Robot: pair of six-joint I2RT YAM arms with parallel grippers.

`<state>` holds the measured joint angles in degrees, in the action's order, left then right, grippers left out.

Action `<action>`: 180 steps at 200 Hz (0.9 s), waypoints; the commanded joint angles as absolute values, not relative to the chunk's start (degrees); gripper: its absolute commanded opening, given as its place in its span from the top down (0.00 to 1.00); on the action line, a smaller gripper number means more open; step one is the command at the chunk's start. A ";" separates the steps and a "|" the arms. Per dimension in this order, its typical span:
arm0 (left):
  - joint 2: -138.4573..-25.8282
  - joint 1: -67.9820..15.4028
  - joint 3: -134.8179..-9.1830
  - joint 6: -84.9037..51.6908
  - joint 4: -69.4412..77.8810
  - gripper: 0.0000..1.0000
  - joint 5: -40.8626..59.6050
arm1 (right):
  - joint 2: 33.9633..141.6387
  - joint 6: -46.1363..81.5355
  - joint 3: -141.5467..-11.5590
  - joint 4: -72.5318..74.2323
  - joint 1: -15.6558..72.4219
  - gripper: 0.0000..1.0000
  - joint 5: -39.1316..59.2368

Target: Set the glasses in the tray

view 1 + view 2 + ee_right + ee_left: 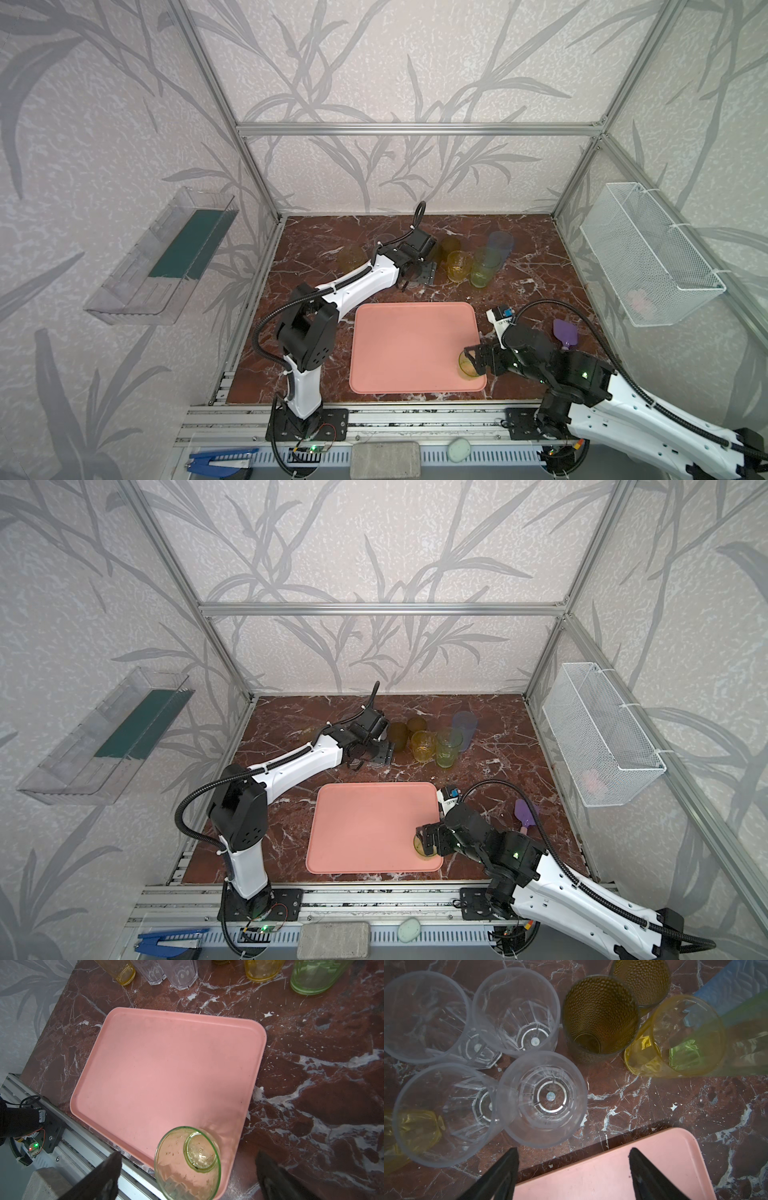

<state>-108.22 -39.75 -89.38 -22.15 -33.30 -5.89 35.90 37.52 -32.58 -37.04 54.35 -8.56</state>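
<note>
The pink tray (415, 349) lies on the marble top near the front. A short yellow-green glass (187, 1163) stands upright in its front right corner, between the spread fingers of my open right gripper (189, 1156), which do not touch it. Behind the tray stand several clear faceted glasses (544, 1099), two amber dotted ones (600, 1016), a yellow one (459, 266), a green one (484, 266) and a blue-purple one (500, 245). My left gripper (573, 1152) hangs open over the tray's far edge, just short of the nearest clear glass, with nothing between its fingers.
A clear plastic bin (162, 257) hangs on the left wall and a white wire basket (652, 253) on the right wall. A purple utensil (565, 332) lies right of the tray, by the right arm. Aluminium rails run along the table's front edge.
</note>
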 commanded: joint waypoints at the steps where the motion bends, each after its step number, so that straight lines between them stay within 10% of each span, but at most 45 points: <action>1: -109.63 -40.34 -91.97 -19.74 -35.76 0.19 -7.01 | 35.53 38.14 -31.96 -38.02 53.96 0.01 -9.32; 180: -121.98 -40.28 -104.91 -20.93 -41.01 0.37 -9.56 | 30.12 40.62 -30.74 -41.48 53.79 0.01 -13.62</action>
